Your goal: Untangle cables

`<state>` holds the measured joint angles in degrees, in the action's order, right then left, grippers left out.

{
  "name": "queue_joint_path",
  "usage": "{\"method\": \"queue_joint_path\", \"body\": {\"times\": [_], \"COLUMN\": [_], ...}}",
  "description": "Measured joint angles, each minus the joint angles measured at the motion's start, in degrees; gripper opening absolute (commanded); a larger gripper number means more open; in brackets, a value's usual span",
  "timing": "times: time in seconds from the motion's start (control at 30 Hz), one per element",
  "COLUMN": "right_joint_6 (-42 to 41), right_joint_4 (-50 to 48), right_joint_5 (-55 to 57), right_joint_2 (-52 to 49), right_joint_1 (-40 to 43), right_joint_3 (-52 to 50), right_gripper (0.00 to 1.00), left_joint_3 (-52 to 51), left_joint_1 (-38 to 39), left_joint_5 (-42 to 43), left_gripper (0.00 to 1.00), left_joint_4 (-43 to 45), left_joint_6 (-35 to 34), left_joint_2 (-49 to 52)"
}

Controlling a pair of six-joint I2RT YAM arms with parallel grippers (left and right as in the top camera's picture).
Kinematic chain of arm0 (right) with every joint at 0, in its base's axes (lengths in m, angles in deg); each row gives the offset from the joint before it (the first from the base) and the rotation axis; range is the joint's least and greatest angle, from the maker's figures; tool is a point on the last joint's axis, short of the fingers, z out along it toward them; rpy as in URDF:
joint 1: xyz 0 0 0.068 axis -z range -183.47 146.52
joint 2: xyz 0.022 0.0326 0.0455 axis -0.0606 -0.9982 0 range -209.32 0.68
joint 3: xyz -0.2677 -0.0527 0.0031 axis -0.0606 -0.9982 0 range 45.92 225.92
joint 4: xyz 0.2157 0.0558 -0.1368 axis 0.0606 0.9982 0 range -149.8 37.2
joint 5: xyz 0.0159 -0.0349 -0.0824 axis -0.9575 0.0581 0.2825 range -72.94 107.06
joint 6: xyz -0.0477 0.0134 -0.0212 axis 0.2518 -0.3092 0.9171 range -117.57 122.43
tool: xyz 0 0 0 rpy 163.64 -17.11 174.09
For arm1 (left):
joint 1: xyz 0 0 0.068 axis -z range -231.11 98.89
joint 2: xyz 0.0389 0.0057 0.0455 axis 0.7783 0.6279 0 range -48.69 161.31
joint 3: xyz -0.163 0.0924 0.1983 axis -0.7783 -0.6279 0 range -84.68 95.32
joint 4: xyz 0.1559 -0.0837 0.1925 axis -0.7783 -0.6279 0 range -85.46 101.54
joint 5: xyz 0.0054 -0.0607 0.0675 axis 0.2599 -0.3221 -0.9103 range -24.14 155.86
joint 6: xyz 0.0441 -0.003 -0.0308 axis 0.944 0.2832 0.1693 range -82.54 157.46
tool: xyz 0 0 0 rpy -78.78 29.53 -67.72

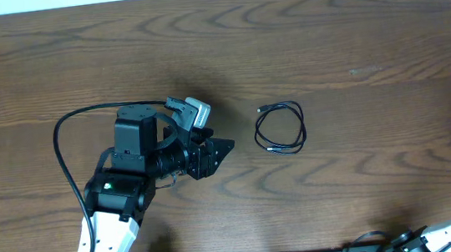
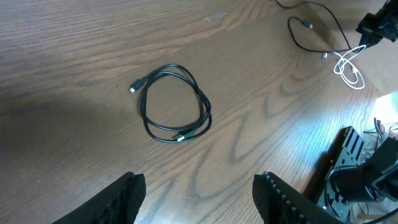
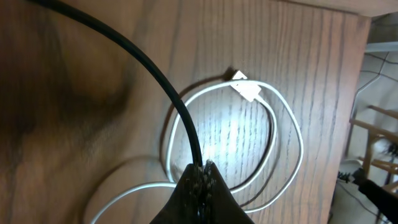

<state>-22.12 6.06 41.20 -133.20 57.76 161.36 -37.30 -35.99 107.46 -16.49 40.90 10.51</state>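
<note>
The right gripper (image 3: 201,177) is clamped on a black cord (image 3: 149,65), which leaves the closed fingertips and sweeps up and across the wrist view. Just beneath it a white cord (image 3: 293,127) lies in a loop on the surface (image 1: 325,32), with its white plug (image 3: 244,89) at the top of the loop. I cannot tell whether the black cord threads through that loop or only passes above it.

The step in hand looks like drawing the black cord clear of the white one. To do it well:

- Keep the pinch firm.
- Lift slowly and carry the cord sideways, away from the loop rather than across it.
- Watch the white plug. If it stirs or the loop rises, the cords are probably caught, and pulling harder would only tighten the snag.

The left gripper (image 2: 199,186) hangs with its fingers spread wide, holding nothing. It is near a second black cord (image 2: 208,111), which is coiled neatly by itself and well apart from the other two. That one seems to need no more work, so the left gripper could pin the white cord if it drags.
</note>
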Motion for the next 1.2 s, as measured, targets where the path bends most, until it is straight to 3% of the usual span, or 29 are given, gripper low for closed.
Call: {"method": "queue_joint_path", "body": {"times": [0.1,0.2,0.33,0.8,1.03,1.1,1.13,1.2], "right_joint_6": [0.2,1.4,3.3,6.2,7.7,8.1,8.4,9.1], "right_joint_4": [-1.2,-3.1,-4.5,-6.0,-4.8,-4.0,-3.8,-3.7], "right_joint_5": [-0.9,-3.1,-6.1,-8.5,-16.3,-18.8,-19.6,-20.5], "right_joint_2": [0.0,0.0,0.0,3.1,9.2,11.5,12.5,14.4], "right_joint_1": [-0.3,-1.3,-4.1,-12.0,-14.1,-15.8,-16.7,-18.9], "right_joint_3": [0.0,0.0,0.0,0.0,0.0,0.0,0.0,0.0], "right_gripper": [0.07,0.22,0.3,0.35,0.43,0.43,0.43,0.43], "left_joint_3": [0.0,0.0,0.0,0.0,0.0,0.0,0.0,0.0], "left_joint_1": [0.0,0.0,0.0,0.0,0.0,0.0,0.0,0.0], "left_joint_5": [0.0,0.0,0.0,0.0,0.0,0.0,0.0,-0.2], "left_gripper": [0.6,0.6,0.6,0.61,0.61,0.61,0.69,0.71], "left_joint_4": [0.0,0.1,0.6,0.9,1.4,2.1,2.5,3.4], "left_joint_6": [0.0,0.0,0.0,0.0,0.0,0.0,0.0,0.3], "left_joint_2": [0.8,2.0,3.1,3.3,3.3,3.3,3.3,3.3]}}
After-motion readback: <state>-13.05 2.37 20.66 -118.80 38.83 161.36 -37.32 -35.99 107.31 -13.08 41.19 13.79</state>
